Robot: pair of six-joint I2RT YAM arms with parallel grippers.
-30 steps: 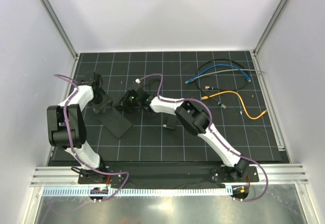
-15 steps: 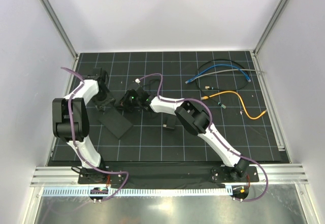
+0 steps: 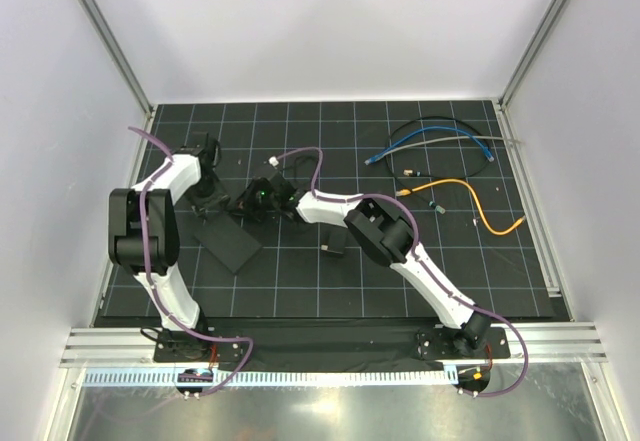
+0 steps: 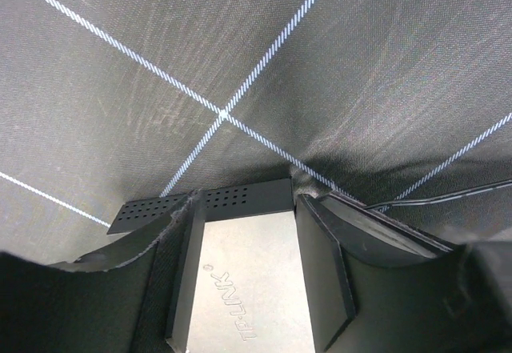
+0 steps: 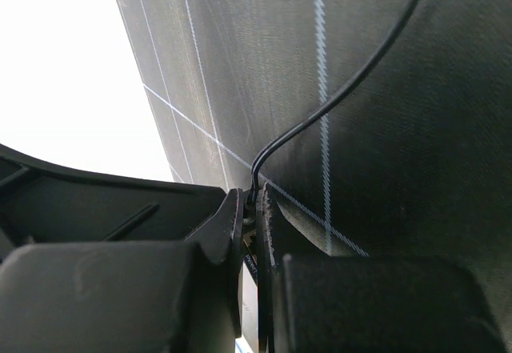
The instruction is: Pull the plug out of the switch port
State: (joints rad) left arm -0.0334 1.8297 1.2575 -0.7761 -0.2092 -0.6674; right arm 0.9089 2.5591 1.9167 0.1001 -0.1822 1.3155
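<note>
Black fingers (image 4: 324, 277) of the left gripper (image 4: 248, 207) are apart over the top of the switch (image 4: 250, 277), with the TP-LINK plate facing the wrist camera. The right gripper (image 5: 250, 201) is pinching nearly closed on the plug (image 5: 250, 245), and a thin black cable (image 5: 344, 89) is curving up from between its fingers. Seen from above, the switch is lying slantwise on the gridded mat (image 3: 330, 281), left of centre, with both grippers hovering at its far end.

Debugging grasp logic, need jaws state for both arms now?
Left gripper: open, over the switch.
Right gripper: closed on the plug.
</note>
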